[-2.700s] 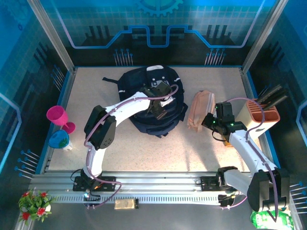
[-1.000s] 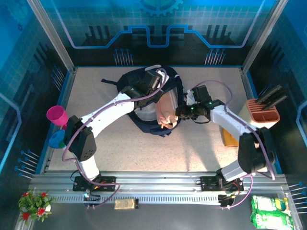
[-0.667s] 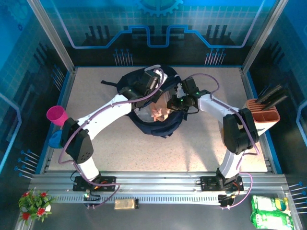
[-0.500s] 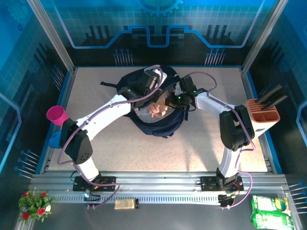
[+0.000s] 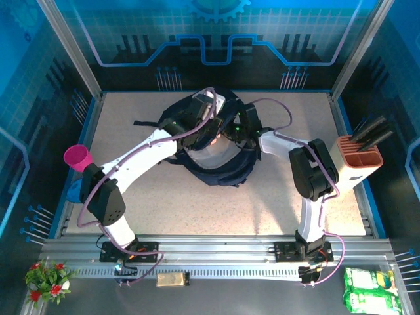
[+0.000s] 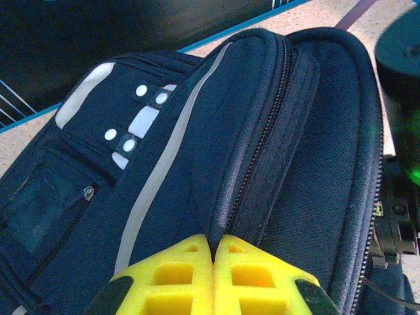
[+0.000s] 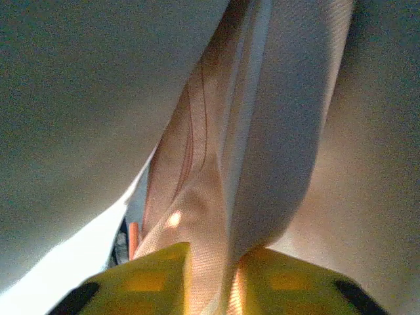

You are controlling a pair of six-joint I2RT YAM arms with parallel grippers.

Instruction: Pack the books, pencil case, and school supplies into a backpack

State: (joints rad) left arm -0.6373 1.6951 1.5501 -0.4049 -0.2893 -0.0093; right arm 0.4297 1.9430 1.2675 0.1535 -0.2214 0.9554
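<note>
Pencil case (image 7: 210, 164) — pinkish-beige woven fabric, creased lengthwise

The backpack (image 5: 220, 174) lies at the far middle of the table (image 5: 275, 203). The left gripper (image 6: 213, 239) sits at its far side, a fold of the bag pinched between the fingers (image 6: 180, 266), the zipper (image 6: 259, 157) running away ahead of them. The right gripper (image 7: 213, 252) reaches into the opening from the right, with the pencil case (image 7: 223, 151) clamped between its fingers and stretching ahead, lining (image 7: 79, 98) on either side. The cup (image 5: 77, 157) stands at the table's left edge, the block holder (image 5: 357, 157) at its right.
</note>
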